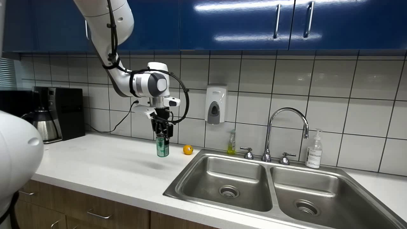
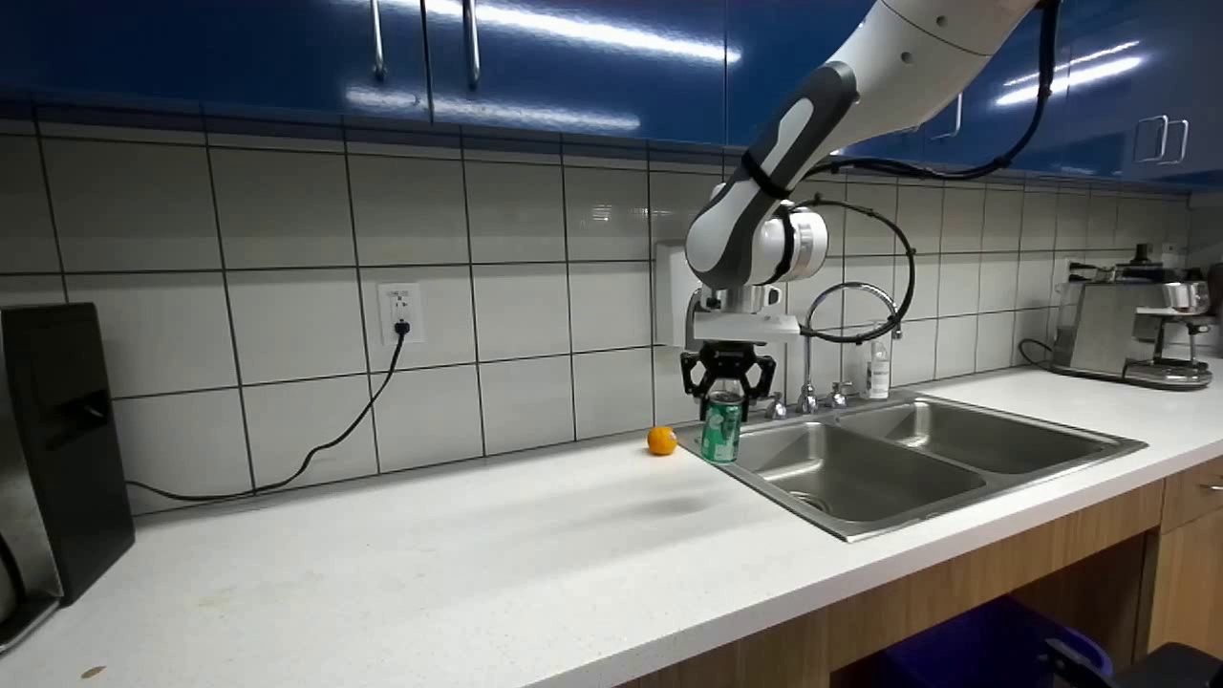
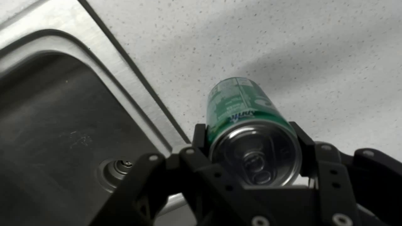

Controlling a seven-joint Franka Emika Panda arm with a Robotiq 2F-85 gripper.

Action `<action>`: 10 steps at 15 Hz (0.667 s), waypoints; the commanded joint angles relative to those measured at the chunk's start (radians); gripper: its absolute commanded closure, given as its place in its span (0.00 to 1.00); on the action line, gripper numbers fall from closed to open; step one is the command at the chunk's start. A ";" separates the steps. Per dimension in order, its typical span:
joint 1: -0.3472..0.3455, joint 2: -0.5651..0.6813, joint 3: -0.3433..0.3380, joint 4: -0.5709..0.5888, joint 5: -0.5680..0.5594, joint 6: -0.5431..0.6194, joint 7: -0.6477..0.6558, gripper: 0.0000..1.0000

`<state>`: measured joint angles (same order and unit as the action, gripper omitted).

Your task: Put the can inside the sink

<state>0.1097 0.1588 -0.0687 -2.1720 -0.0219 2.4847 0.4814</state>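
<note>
The can is a slim green cylinder with a silvery top. It shows in both exterior views (image 1: 162, 147) (image 2: 721, 437) and in the wrist view (image 3: 240, 95). My gripper (image 1: 162, 136) is shut on the can near its top, one finger on each side; it also shows in an exterior view (image 2: 724, 401) and the wrist view (image 3: 251, 138). The can hangs roughly upright above the counter, its shadow below it. The steel double-basin sink (image 1: 270, 184) lies beside the can; it also shows in an exterior view (image 2: 869, 468) and, with one drain, in the wrist view (image 3: 73, 22).
An orange fruit (image 1: 188, 149) (image 2: 661, 440) sits on the counter near the sink's corner. A chrome faucet (image 1: 268, 136), a green-yellow bottle (image 1: 231, 143) and a pump bottle (image 1: 314, 152) stand behind the basins. A soap dispenser (image 1: 216, 103) hangs on the wall. Blue cabinets (image 1: 235, 25) are overhead.
</note>
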 commanded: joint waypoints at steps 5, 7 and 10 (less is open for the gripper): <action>-0.080 -0.030 -0.079 -0.066 -0.062 0.064 0.087 0.62; -0.100 -0.026 -0.103 -0.074 -0.068 0.077 0.093 0.62; -0.125 -0.017 -0.134 -0.082 -0.080 0.096 0.102 0.62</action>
<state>0.0126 0.1588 -0.1893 -2.2360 -0.0652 2.5547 0.5402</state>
